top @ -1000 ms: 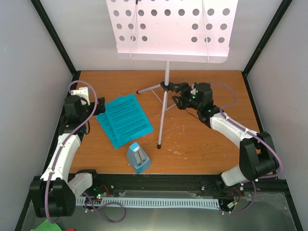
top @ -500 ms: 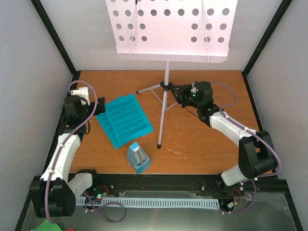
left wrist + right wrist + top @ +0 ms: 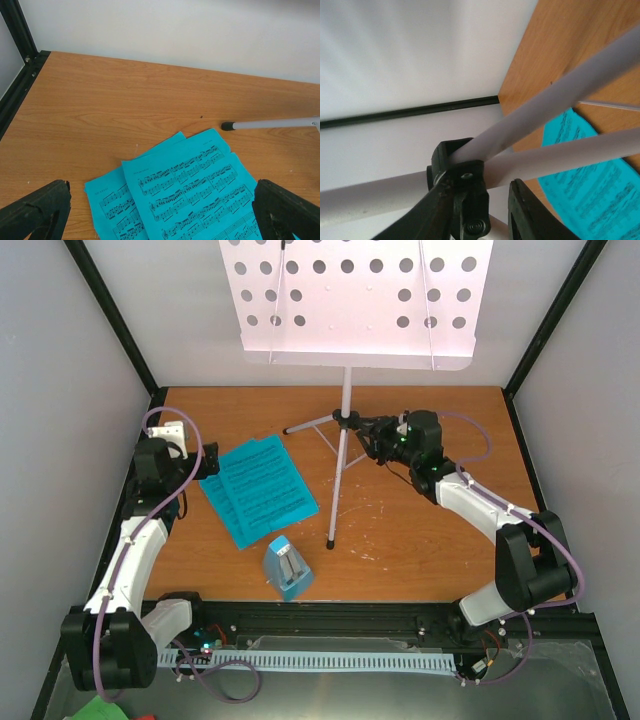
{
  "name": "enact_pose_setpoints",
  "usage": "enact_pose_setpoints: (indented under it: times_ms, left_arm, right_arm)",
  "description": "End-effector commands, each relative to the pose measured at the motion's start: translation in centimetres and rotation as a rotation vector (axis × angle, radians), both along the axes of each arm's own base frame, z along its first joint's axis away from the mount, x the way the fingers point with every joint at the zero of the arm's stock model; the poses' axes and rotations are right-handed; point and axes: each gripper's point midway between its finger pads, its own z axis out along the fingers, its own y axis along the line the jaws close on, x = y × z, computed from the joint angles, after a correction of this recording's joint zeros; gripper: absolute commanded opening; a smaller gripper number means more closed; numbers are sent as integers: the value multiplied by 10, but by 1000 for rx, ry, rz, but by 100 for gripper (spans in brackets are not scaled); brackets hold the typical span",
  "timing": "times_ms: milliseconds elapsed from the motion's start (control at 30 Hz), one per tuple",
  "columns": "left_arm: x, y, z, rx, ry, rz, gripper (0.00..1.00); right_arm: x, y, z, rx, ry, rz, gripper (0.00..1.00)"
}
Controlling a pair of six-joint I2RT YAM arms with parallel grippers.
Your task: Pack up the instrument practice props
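Observation:
The grey music stand stands at the back middle, with its perforated desk (image 3: 355,300) up high and its tripod hub (image 3: 345,418) low on the pole. My right gripper (image 3: 367,430) is closing, its jaws straddling the black hub (image 3: 457,172); the left finger touches it and the right finger (image 3: 532,215) stands a little apart. The bright-blue sheet-music pages (image 3: 258,490) lie fanned out on the left. My left gripper (image 3: 205,465) is open wide and empty high above their far-left edge (image 3: 190,195). The light-blue metronome (image 3: 286,567) stands upright near the front edge.
The stand's legs spread over the wooden table (image 3: 440,540): one to the left (image 3: 310,424) and one towards the front (image 3: 336,490) ending beside the pages. In the left wrist view a leg tip (image 3: 230,125) lies behind the pages. Grey walls enclose three sides.
My right gripper has moved a little left, closing in on the tripod hub. The left arm, pages and metronome have not moved.

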Motion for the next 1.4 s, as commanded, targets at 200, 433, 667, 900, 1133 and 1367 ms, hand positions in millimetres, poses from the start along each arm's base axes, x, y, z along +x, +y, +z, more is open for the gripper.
enact_pose_setpoints:
  times_ms: [200, 433, 667, 900, 1133, 1367]
  left_arm:
    - [4, -1, 7, -3, -16, -11, 99]
    - [4, -1, 6, -5, -13, -14, 100]
    - [4, -1, 6, -1, -13, -10, 99]
    - [5, -2, 5, -5, -9, -14, 99]
    - [5, -1, 4, -2, -7, -10, 99]
    - [5, -1, 3, -4, -5, -11, 100]
  right_arm:
    - [-5, 1, 2, 5, -34, 14, 17]
    - [-5, -7, 2, -61, -172, -4, 3]
    - [-2, -13, -4, -525, -448, 57, 3]
    - [-13, -28, -12, -951, -737, 115, 3]
    - [-18, -12, -15, -1254, -1049, 288, 3]
    - [-13, -10, -22, -1643, -1261, 381, 4]
